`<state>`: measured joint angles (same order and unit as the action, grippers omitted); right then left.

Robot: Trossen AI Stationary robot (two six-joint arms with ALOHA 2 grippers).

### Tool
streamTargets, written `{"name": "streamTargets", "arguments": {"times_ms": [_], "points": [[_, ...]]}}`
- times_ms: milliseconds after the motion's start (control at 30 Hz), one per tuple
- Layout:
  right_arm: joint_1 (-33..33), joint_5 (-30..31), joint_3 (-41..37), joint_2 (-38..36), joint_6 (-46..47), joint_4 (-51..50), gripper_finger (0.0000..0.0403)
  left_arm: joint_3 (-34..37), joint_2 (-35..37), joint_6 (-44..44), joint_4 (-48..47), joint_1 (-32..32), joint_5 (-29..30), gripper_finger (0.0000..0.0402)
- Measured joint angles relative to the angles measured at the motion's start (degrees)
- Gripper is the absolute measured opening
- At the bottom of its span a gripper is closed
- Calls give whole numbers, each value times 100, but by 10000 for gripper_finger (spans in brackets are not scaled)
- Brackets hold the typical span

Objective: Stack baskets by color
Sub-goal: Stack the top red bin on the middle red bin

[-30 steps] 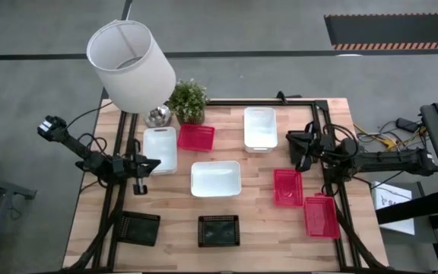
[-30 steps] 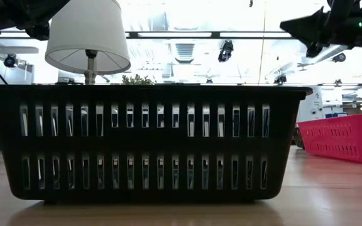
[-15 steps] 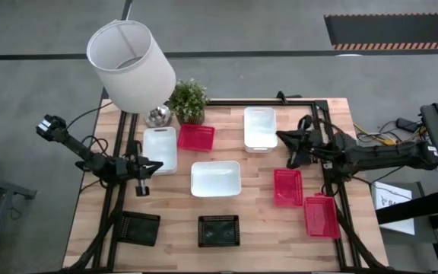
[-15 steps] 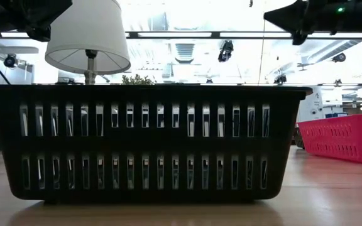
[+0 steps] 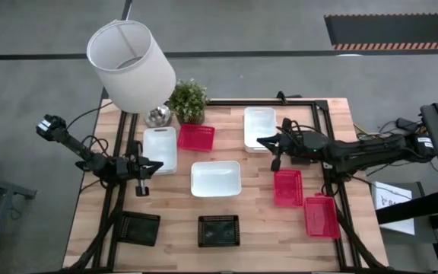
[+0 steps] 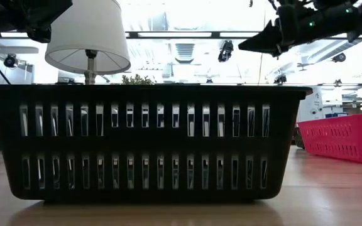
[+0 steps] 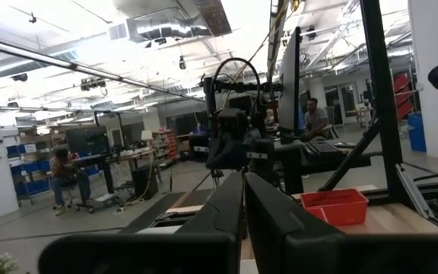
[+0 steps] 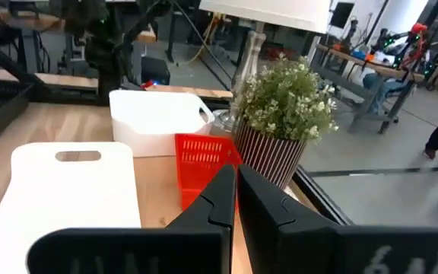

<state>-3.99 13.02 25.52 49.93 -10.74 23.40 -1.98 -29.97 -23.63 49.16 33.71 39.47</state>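
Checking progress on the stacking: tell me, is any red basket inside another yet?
No: in the high view three red baskets lie apart.

Lamp (image 5: 131, 65): white shade, at the table's (image 5: 173, 209) 11 o'clock corner. Silver lamp base (image 5: 157, 116) beneath the shade. Potted plant (image 5: 188, 100): green, striped pot, just beside the base, toward 12 o'clock. Table: light wood, black frame.

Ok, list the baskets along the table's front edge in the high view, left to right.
Black basket at the left corner → black basket in the middle → red basket at the right corner.
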Motion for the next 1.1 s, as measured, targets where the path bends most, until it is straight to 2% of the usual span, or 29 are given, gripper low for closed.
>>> {"name": "streamTargets", "arguments": {"times_ms": [367, 633, 867, 1100], "points": [[0, 2, 974, 689, 13, -1580, 16, 0, 4, 102, 362, 2, 1, 0], [0, 2, 1501, 875, 213, -2761, 85, -20, -81, 93, 743, 0, 0, 0], [-2, 4, 1890, 1109, 343, -2907, 137, -184, -235, 83, 764, 0, -4, 0], [-128, 7, 2601, 1986, 462, -2590, 159, -205, -311, 31, 978, 0, -3, 0]]}}
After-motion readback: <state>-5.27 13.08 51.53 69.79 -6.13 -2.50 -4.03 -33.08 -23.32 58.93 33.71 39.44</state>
